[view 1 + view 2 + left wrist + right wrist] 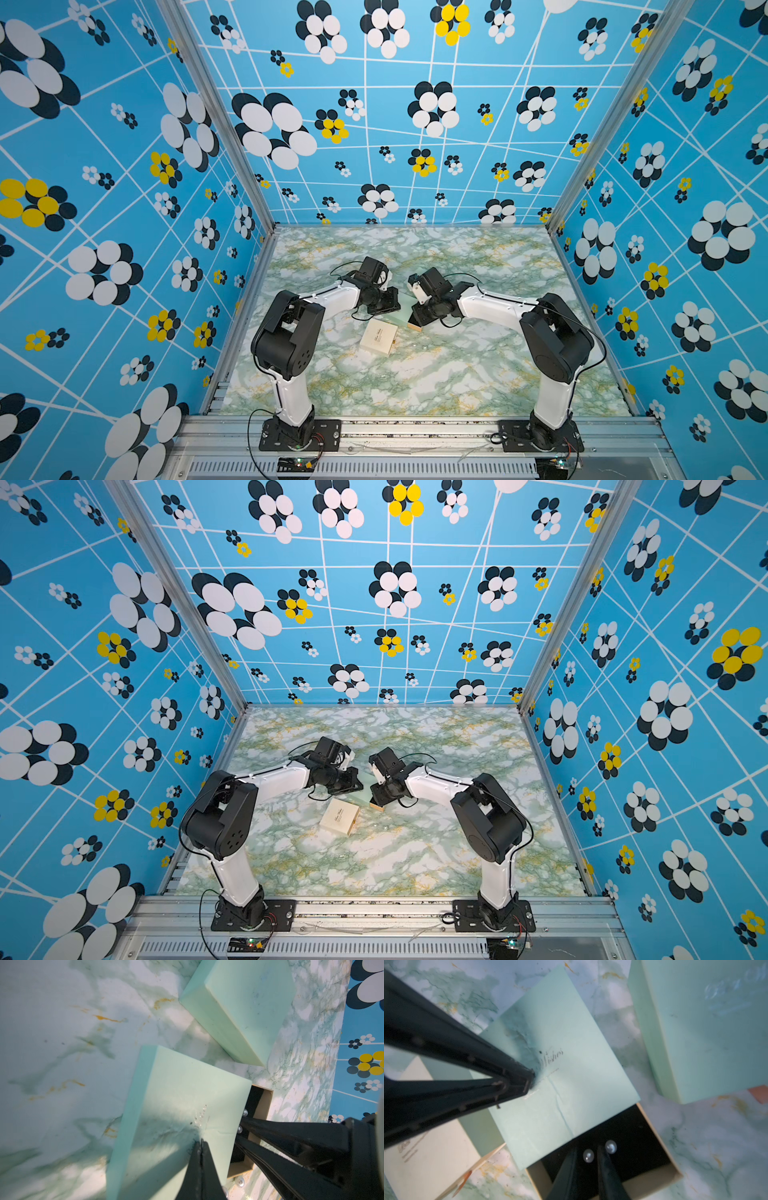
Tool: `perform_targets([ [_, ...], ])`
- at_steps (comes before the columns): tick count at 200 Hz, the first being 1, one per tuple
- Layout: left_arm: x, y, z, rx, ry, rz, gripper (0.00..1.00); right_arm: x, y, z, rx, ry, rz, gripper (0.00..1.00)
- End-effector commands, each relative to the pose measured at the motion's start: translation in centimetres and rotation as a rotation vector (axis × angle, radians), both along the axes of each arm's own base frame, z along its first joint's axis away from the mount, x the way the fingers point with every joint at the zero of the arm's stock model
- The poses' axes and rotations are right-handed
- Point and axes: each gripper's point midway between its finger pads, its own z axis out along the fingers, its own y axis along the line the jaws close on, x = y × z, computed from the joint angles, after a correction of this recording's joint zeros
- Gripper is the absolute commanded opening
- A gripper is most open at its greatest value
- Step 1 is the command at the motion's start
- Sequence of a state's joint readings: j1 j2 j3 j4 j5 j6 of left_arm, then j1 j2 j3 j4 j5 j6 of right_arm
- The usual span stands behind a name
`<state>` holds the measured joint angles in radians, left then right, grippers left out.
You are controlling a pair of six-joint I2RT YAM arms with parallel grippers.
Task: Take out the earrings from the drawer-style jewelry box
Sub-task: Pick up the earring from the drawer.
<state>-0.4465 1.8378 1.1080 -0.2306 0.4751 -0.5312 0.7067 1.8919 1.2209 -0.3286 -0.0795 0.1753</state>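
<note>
While the left pincer (200, 1145) has its jaws pressed together on nothing and bears its tip down on the mint sleeve (571, 1043), the jewelry box has a hold-down against any pull from the other side. The sleeve's paper dents and creases under that tip.

Beyond the sleeve's edge, towards the right pincer (587, 1147), the drawer (654, 1186) stands pulled out, with its black lining bare. The right pincer's jaws are narrowly spread inside it. The nearer earring (588, 1156), a pale pearl, sits between the two fingertips with a sliver of dark lining showing on either side, so I judge it straddled but not yet pinched. The farther earring (611, 1146), a matching pearl, lies just outside the outer jaw, close against it.

Each pearl looks tiny, light, hard and glossy, so a round bead like this will likely squirt out of a hasty squeeze. The hold belongs across its widest part or just beneath it, closed gently. Any post under the pearl is hidden. If one is seated in the lining, a straight lift should free it, and the outer jaw must not nudge the neighbour away.
</note>
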Motion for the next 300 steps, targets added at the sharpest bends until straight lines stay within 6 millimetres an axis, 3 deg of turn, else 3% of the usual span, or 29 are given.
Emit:
perform_targets([
  [1,-2.7,1.9,-3.1,0.103,0.113,0.005,0.0,0.4,0.5,0.0,-0.003,-0.015,-0.005,0.22],
  [143,-2.6,1.8,-3.0,0.101,0.109,0.001,0.0,0.2,0.2,-0.7,-0.021,-0.005,-0.012,0.15],
  [300,-2.8,1.9,-3.2,0.1,0.114,0.004,0.0,0.4,0.4,1.7,0.072,-0.077,-0.046,0.08],
])
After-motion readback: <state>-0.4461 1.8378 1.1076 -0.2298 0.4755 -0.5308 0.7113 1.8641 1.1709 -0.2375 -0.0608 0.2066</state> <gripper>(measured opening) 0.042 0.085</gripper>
